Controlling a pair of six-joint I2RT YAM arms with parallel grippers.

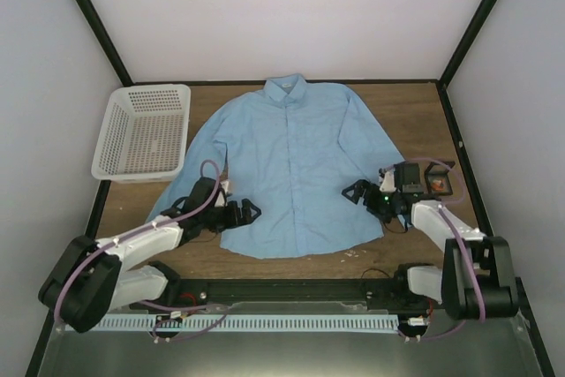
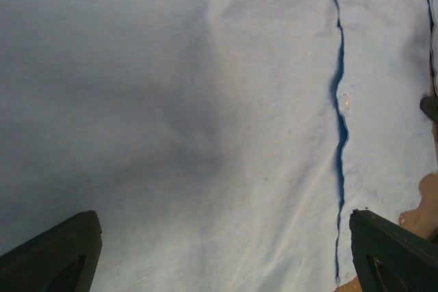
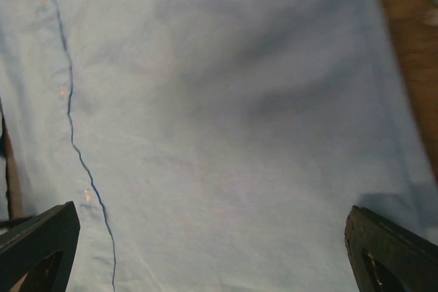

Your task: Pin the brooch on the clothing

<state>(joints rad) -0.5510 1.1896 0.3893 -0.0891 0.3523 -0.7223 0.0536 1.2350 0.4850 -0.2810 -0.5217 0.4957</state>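
Press the blue shirt [image 1: 287,165] flat with the left tool [image 1: 243,212], spread and empty over its hem. Swing the right tool [image 1: 357,192], equally spread and empty, to the brooch [image 1: 439,184], seemingly in the black box [image 1: 451,190] near its wrist; pinch its rim.

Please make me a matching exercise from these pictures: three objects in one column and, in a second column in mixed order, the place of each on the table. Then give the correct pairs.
Column A
1. shirt
2. basket
3. brooch

Column B
a. near the right edge of the table
b. spread flat in the middle
c. at the far left corner

Pairs: 1-b, 2-c, 3-a
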